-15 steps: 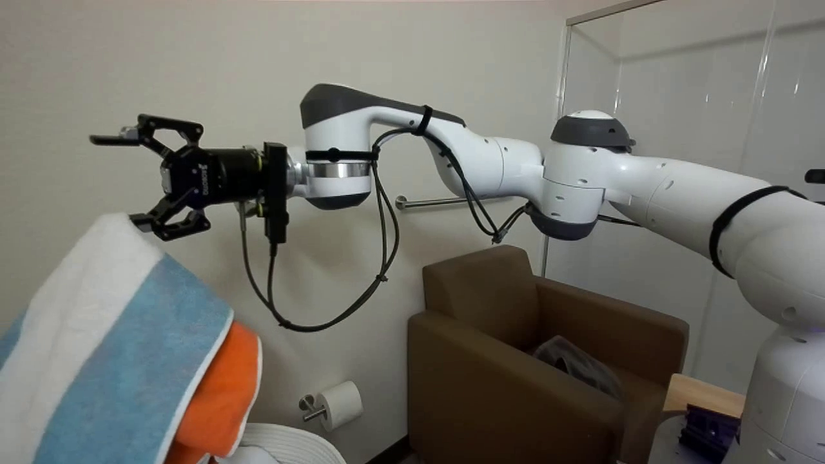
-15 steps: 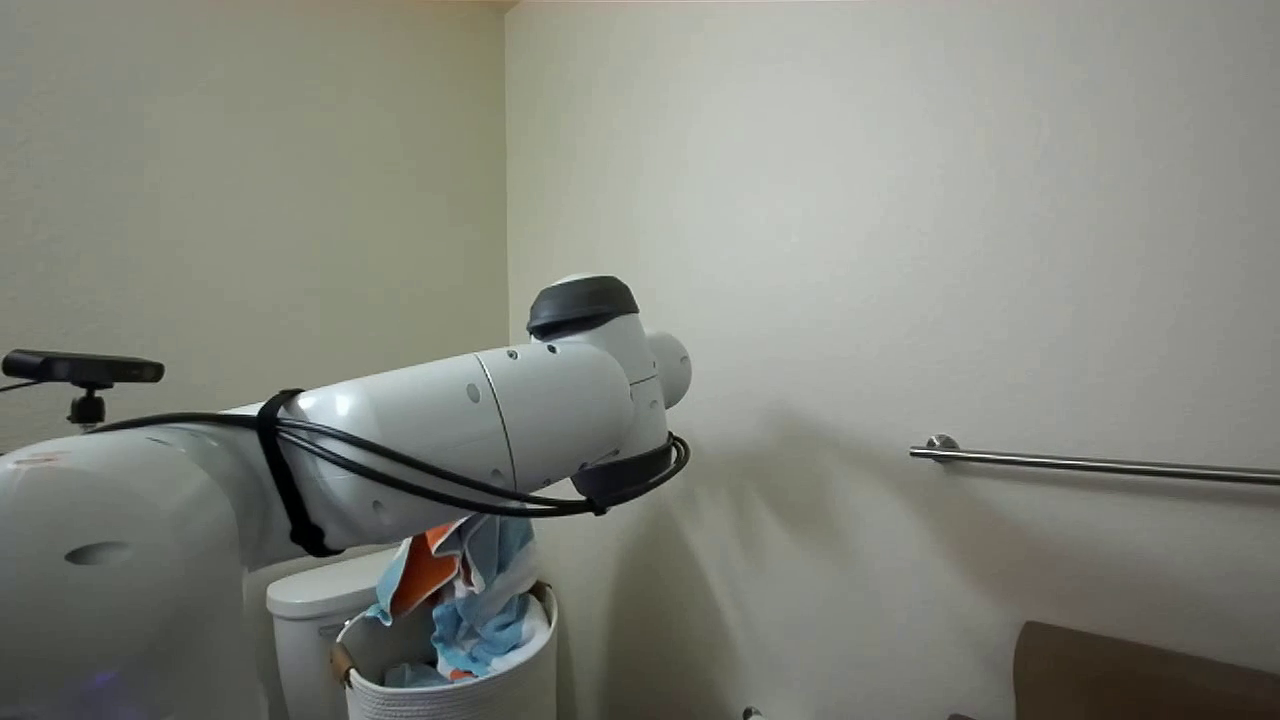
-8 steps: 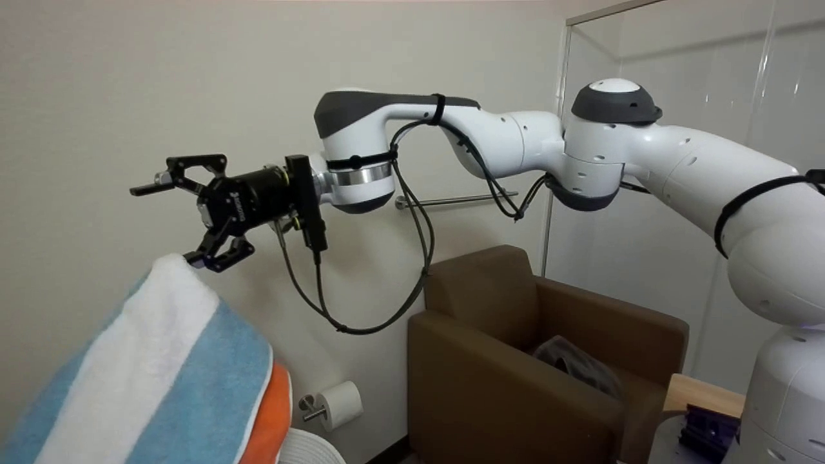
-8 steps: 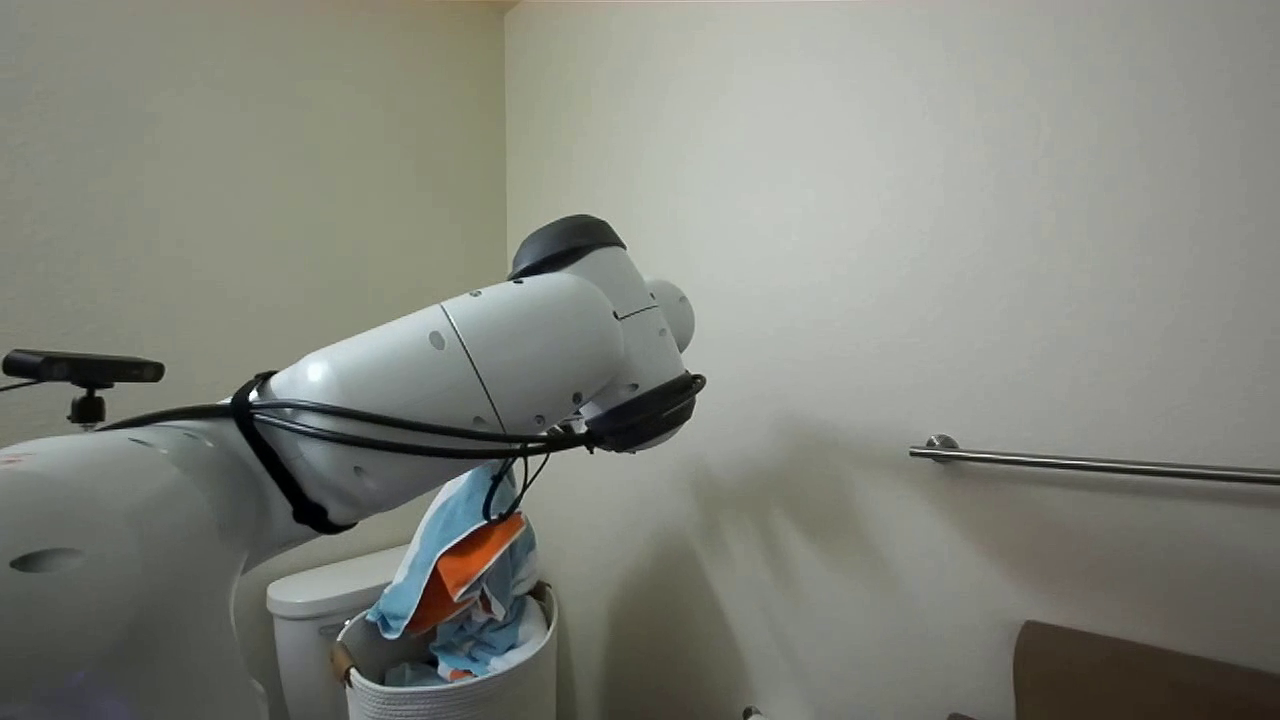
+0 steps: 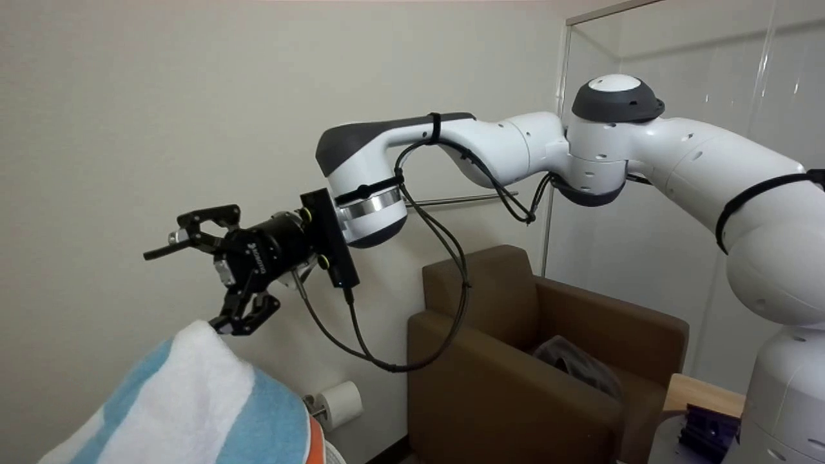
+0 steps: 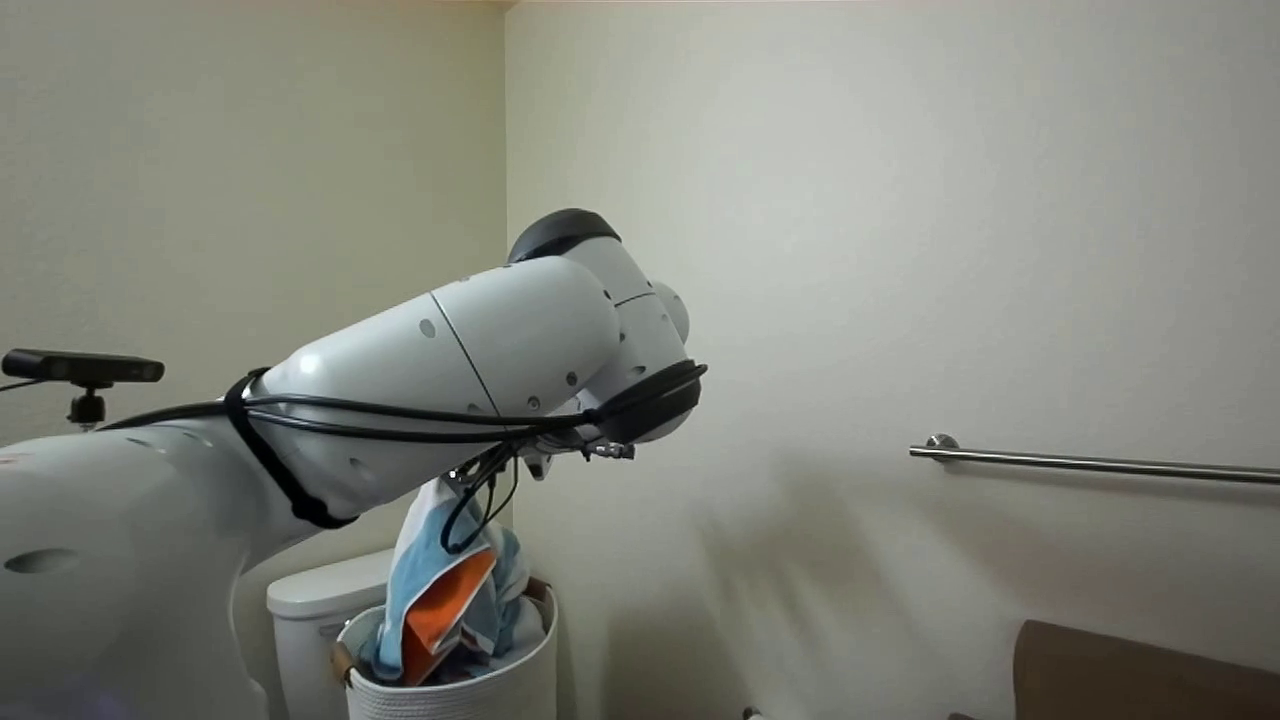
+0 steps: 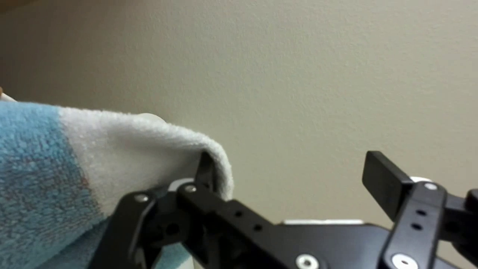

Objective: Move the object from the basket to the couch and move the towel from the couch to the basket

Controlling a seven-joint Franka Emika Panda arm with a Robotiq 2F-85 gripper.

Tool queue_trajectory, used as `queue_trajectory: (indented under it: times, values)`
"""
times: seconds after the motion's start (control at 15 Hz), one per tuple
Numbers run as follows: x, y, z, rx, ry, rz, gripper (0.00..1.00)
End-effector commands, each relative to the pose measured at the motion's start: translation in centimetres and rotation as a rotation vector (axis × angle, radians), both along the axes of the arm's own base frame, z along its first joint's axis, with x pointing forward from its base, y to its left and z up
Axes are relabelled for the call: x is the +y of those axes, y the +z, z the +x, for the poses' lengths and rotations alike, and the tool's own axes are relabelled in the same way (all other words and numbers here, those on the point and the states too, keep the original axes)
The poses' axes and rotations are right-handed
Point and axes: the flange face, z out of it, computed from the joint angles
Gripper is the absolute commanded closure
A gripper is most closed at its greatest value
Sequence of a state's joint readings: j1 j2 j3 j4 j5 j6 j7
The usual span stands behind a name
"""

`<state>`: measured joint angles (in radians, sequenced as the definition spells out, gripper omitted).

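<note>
The wrist view shows my jaws spread wide, the towel (image 7: pixel 74 160) draped over one finger (image 7: pixel 204 172), with open room across to the other. In an exterior view my arm (image 6: pixel 400 360) hides much of them, but the towel's lower folds hang inside the rim of the basket (image 6: pixel 520 682). In an exterior view the grey object (image 5: pixel 573 364) lies on the seat of the couch (image 5: pixel 503 380), between its arms.

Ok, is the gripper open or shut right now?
Open: in the wrist view, the gripper has its jaws wide apart, the towel draped over only one.
</note>
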<state>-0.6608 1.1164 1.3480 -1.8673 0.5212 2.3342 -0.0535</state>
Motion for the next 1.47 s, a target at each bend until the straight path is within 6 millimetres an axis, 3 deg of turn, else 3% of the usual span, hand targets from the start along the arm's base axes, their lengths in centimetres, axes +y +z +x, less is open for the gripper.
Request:
queue_trajectory:
  times: [0.0,0.13,0.27,0.47,0.67,0.93,1.4]
  values:
    - [-0.7,-1.9,0.3,0.061,0.015,-0.077,0.0]
    - [-0.9,-1.4,1.9,0.012,0.021,-0.123,0.0]
    - [-0.7,0.6,4.0,-0.061,0.019,-0.151,0.0]
    - [1.1,4.0,4.9,-0.167,0.092,-0.226,0.0]
    - [3.0,5.9,3.9,-0.212,0.201,-0.314,0.0]
    - [4.4,6.3,1.7,-0.271,0.352,-0.414,0.0]
    - [5.3,6.7,1.6,-0.4,0.413,-0.479,0.0]
